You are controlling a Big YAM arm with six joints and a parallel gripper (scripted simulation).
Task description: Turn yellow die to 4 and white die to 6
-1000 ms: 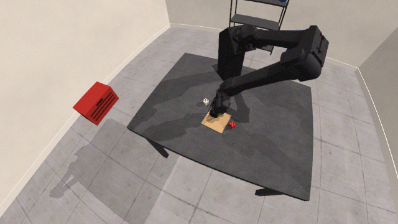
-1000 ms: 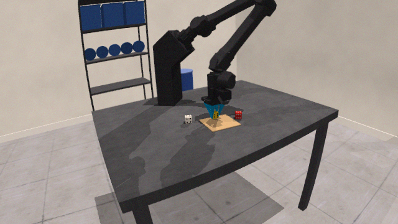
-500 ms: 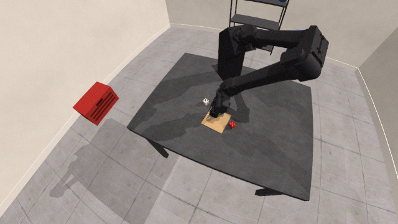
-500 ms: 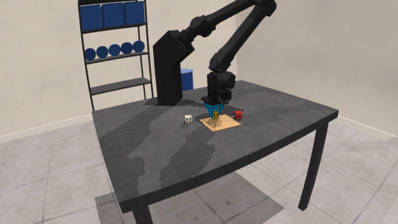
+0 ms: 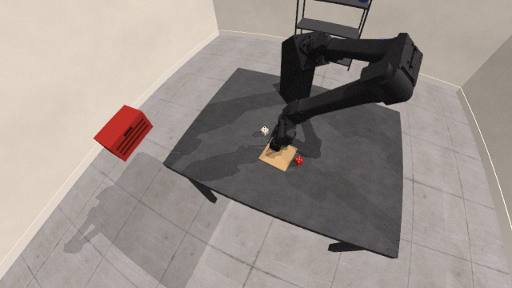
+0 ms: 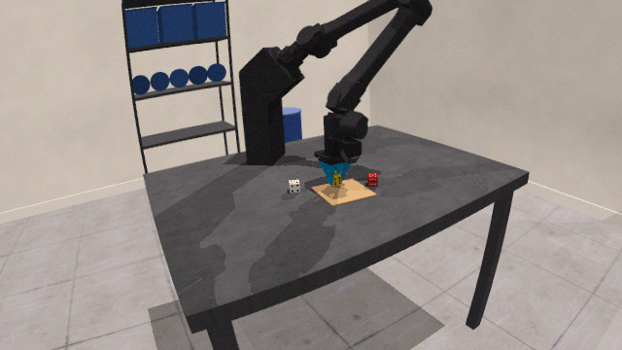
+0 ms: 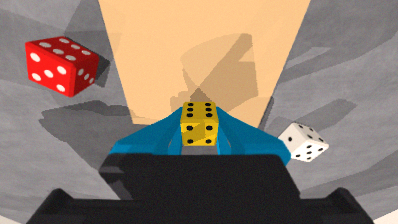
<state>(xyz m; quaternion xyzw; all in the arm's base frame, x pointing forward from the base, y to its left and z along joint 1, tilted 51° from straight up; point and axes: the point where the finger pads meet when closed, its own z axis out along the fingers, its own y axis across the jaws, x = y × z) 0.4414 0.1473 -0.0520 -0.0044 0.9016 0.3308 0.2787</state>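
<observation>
My gripper [image 6: 336,182] [image 7: 199,112] is shut on the yellow die [image 6: 337,179] [image 7: 199,124], at the back part of the tan mat [image 5: 280,164] [image 6: 357,194] [image 7: 150,30]. The yellow die shows 6 on its front and 4 on its upper side; whether it touches the mat I cannot tell. The white die [image 5: 264,130] [image 6: 294,186] [image 7: 303,142] lies on the table off the mat; its top seems to show 5, its front 4. The red die [image 5: 299,161] [image 6: 372,180] [image 7: 50,67] stands beside the mat on the opposite side, 6 on its front and seemingly 5 on top.
The dark table [image 5: 352,200] [image 6: 233,253] carries the arm's base at the back. A shelf rack [image 6: 187,131] with blue boxes and a blue barrel [image 6: 293,125] stand behind the table. A red cabinet [image 5: 116,128] stands on the floor beyond the table's left edge.
</observation>
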